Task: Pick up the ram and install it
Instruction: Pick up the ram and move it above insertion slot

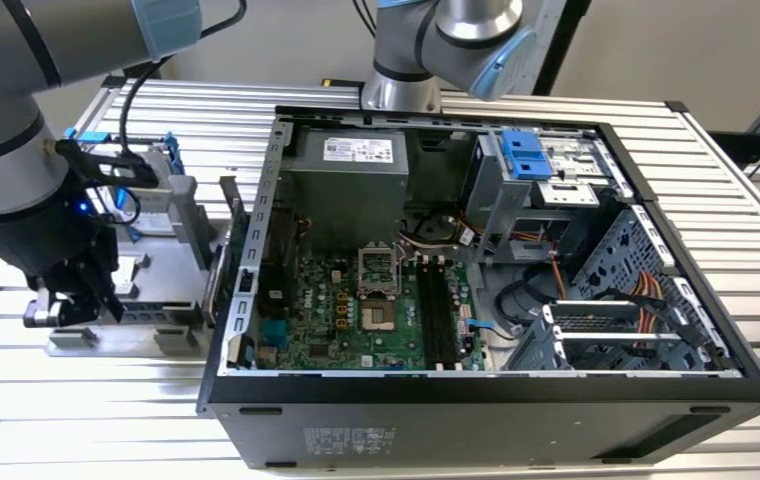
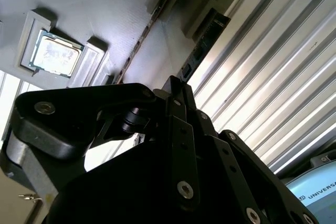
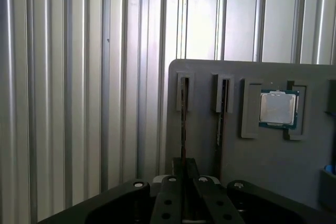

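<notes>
My claw (image 3: 184,165) is down over the grey tray (image 3: 206,140). Its two fingers are drawn together on the thin upper edge of the ram (image 3: 183,111) — pinched, with no gap that I can make out in the first wrist view. The ram stands on edge in the slot nearest the tray's border, its far end seated in a raised pocket. In the second wrist view the ram (image 2: 203,48) runs straight away from my fingertips.

Just beside it, in the neighbouring slot, stands a second stick (image 3: 222,107), apart from my fingers. Beyond that a processor chip (image 3: 278,107) lies flat in its own recess.

The tray rests on the slatted table (image 3: 79,77). In the exterior view the open computer case (image 1: 487,405) lies just beside the tray, on the exterior view's right — its motherboard (image 1: 380,300) faces up.
</notes>
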Robot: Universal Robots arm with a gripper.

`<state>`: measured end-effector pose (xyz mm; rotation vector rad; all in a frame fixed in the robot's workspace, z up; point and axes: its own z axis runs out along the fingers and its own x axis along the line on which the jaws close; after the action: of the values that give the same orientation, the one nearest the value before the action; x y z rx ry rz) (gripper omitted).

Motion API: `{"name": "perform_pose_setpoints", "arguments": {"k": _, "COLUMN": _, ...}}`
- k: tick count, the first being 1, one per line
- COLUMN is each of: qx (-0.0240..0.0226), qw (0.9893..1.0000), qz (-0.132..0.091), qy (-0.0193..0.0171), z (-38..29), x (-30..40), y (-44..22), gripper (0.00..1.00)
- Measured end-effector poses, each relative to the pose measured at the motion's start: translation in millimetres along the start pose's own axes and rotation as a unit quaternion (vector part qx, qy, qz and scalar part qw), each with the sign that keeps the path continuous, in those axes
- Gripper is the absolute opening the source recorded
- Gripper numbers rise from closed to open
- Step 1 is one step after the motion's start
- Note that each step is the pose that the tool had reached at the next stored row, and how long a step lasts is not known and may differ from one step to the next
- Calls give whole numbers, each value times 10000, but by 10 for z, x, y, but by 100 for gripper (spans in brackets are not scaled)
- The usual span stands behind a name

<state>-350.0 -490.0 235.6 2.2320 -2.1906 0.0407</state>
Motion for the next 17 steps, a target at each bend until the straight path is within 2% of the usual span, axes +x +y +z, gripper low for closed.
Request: {"name": "perform_pose_setpoints", "arguments": {"k": 17, "qx": 0, "qw": 10000, "qz": 0, "qy": 16, "z": -63, "x": 1, "y": -1, "gripper": 0}}
